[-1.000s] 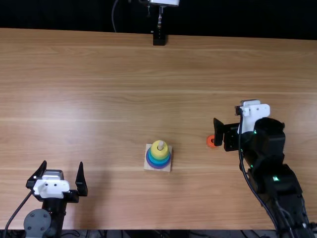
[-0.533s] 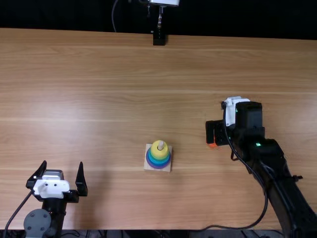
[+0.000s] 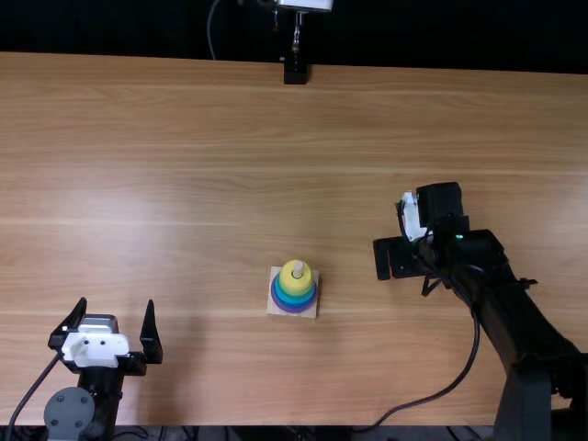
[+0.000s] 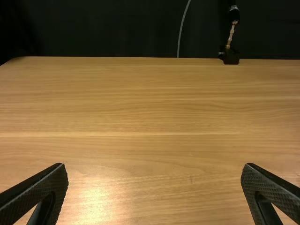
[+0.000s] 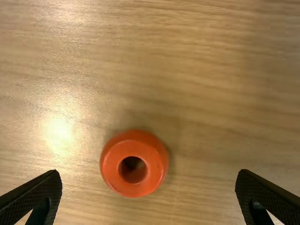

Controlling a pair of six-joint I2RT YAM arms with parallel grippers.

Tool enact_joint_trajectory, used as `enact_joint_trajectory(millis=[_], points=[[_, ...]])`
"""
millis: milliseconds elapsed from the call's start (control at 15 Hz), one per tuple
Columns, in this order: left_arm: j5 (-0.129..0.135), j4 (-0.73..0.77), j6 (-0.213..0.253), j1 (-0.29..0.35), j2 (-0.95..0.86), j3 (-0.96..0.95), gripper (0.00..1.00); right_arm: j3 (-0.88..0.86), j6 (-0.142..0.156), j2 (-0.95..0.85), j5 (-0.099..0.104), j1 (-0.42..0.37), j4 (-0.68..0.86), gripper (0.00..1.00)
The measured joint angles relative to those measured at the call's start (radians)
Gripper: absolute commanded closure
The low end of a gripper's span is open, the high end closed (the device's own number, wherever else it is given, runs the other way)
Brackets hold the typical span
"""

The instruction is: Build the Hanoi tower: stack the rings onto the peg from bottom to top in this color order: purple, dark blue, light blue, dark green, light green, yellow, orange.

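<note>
In the top view, a stack of rings (image 3: pixel 293 290) with yellow uppermost, greens and blues below and purple at the bottom sits on the peg's square base (image 3: pixel 306 310); the peg tip (image 3: pixel 298 268) pokes out. My left gripper (image 3: pixel 110 322) stands open at the lower left, holding nothing. Right of the stack is my right gripper (image 3: pixel 384 260), over the table. In the right wrist view the orange ring (image 5: pixel 117 164) lies flat on the wood, between the wide-apart fingers of my right gripper (image 5: pixel 148 180), touching neither. The left wrist view has my left gripper (image 4: pixel 154 176) open over bare wood.
A dark stand with a metal rod (image 3: pixel 295 69) is at the table's far edge. The cable of the right arm (image 3: pixel 514 312) loops over the table's (image 3: pixel 211 165) near right part.
My right gripper has moved left and turned, from beside the orange ring to above it, hiding it from the top view. The left arm and the stack have stayed still.
</note>
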Motion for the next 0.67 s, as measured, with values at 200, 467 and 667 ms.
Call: enact_joint_trajectory(millis=[200, 467, 667], points=[[0.000, 0.000, 0.000, 0.000, 0.000, 0.000, 0.00, 0.021, 0.000, 0.003, 0.001, 0.029, 0.002, 0.00], [0.000, 0.001, 0.000, 0.000, 0.000, 0.000, 0.00, 0.034, 0.000, 0.074, 0.001, 0.043, -0.023, 0.00], [-0.001, 0.000, 0.000, 0.000, 0.000, 0.000, 0.00, 0.034, 0.002, 0.074, 0.001, 0.044, -0.040, 0.00]])
